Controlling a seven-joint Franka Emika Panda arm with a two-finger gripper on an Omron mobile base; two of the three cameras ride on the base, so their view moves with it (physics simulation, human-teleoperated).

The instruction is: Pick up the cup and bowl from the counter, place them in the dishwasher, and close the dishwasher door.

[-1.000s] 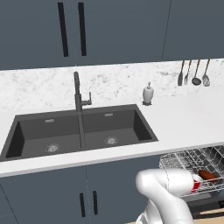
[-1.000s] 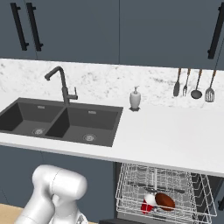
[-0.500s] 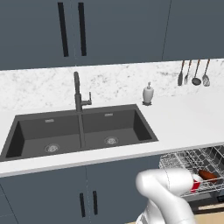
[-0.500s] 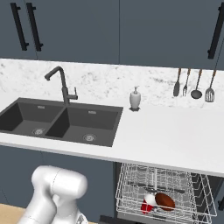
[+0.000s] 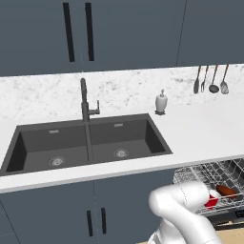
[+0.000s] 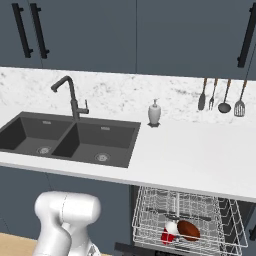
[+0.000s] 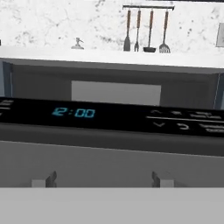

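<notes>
While the cup [image 6: 168, 234] and bowl [image 6: 188, 229] lie side by side in the rack [image 6: 150, 220] of the dishwasher [image 5: 228, 220], below the desk [image 6: 200, 160], only the door [image 7: 109, 164] remains. It looks stiff and heavy, hinged low; pushing up at its top edge by the control strip [image 7: 113, 116] seems best. The jaws stand spread wide, gripping nothing. Nothing in the scene but my arm has shifted from the earlier frames.

The arm's white elbow hides part of the cup [image 5: 211, 200] in the left base view. The bowl [image 6: 188, 230] sits partly behind rack [image 6: 190, 220] wires. The rack's right side runs off frame.
</notes>
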